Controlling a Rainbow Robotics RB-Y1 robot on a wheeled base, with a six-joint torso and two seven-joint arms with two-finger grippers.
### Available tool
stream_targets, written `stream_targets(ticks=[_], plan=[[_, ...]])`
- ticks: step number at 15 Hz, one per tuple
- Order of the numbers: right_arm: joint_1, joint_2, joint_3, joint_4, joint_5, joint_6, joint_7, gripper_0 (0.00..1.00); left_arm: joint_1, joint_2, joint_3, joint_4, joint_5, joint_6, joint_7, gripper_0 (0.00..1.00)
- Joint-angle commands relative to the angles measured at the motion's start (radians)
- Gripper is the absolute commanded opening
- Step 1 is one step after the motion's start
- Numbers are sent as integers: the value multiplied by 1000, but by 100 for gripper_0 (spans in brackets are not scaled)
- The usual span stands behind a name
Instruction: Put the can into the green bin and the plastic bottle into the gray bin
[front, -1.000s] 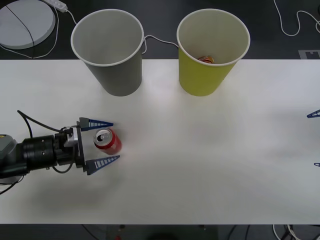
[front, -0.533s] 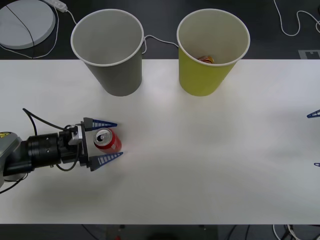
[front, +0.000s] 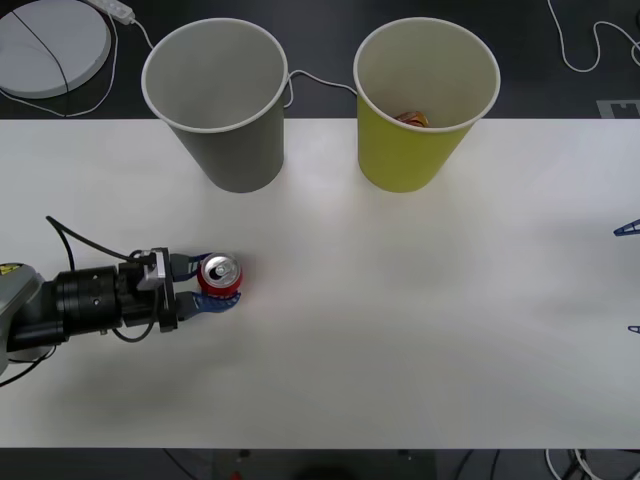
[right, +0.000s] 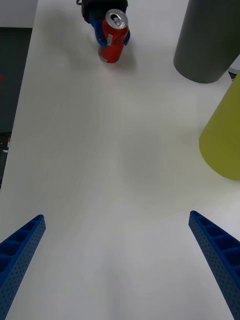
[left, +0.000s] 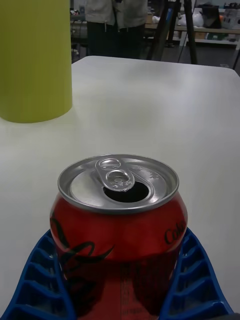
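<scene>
The red can (front: 220, 278) stands upright on the white table at the left, silver top up. My left gripper (front: 212, 284) is shut on the can, one blue finger on each side of it; up close the can (left: 118, 230) sits between the curved blue fingers (left: 39, 280). From the right wrist view the can (right: 113, 36) shows far off with the blue fingers around it. The gray bin (front: 217, 103) and the green bin (front: 424, 101) stand upright at the back of the table. My right gripper (right: 120, 260) hovers open over bare table at the far right. The plastic bottle is out of view.
Something orange-brown (front: 411, 119) lies at the bottom of the green bin. A white cable (front: 320, 82) runs behind the bins, and a round grey disc (front: 50, 45) lies off the table's back left.
The left gripper's fingers have closed from wide open onto the can, and the can now stands straighter between them. The right arm has not moved.
</scene>
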Motion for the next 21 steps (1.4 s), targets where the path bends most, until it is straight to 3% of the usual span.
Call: stream_targets(ticks=[1, 5, 10, 14, 21], plan=[[0, 0, 0, 0, 0, 0, 0, 100, -5, 5, 7, 0, 2, -1, 9, 0], [0, 0, 0, 0, 0, 0, 0, 100, -11, 64, 8, -57, -3, 6, 132, 0], [0, 0, 0, 0, 0, 0, 0, 100, -11, 158, 74, -201, -147, 18, 370, 0], [0, 0, 0, 0, 0, 0, 0, 100, -11, 239, 88, -310, -196, 21, 554, 0], [0, 0, 0, 0, 0, 0, 0, 100, -9, 387, 88, -608, -305, 39, 906, 0]])
